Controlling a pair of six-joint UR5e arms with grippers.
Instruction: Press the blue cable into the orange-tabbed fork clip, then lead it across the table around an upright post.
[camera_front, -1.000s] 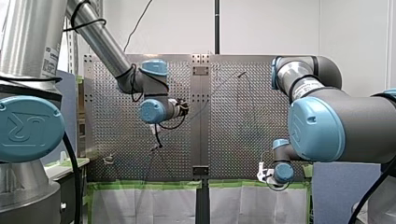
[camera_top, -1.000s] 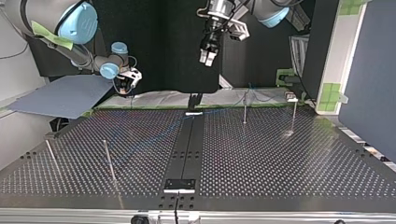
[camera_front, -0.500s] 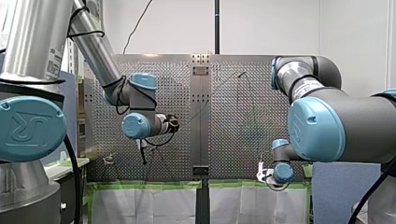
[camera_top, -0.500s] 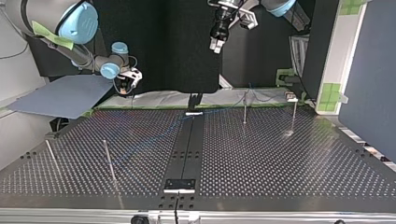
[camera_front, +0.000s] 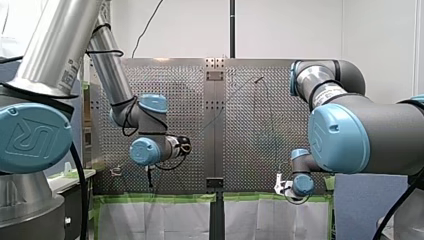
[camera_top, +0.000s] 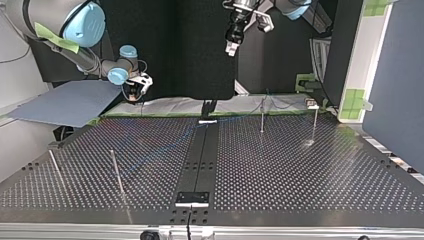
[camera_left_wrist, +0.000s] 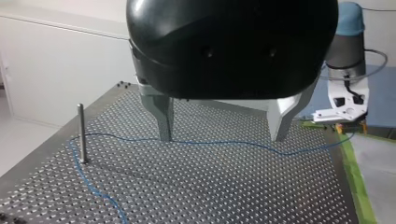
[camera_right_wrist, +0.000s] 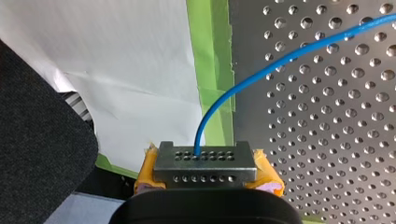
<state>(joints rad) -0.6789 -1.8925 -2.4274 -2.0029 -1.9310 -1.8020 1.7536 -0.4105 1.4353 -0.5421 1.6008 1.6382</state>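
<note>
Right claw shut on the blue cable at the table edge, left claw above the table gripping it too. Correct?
No: the left claw is open and empty. The left wrist view shows the cable lying on the table beyond it. The rest holds: the right claw is shut on the cable at the table edge.

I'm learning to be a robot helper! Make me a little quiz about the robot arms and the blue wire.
1. True or false: my left gripper is holding the blue cable.
2. Which gripper is shut on the cable? A: the left one. B: my right gripper. C: neither.
3. Fill in: in the left wrist view, the cable bends beside an upright ____.
Key: 1 false, its fingers are open, above the cable; 2 B; 3 post.
</note>
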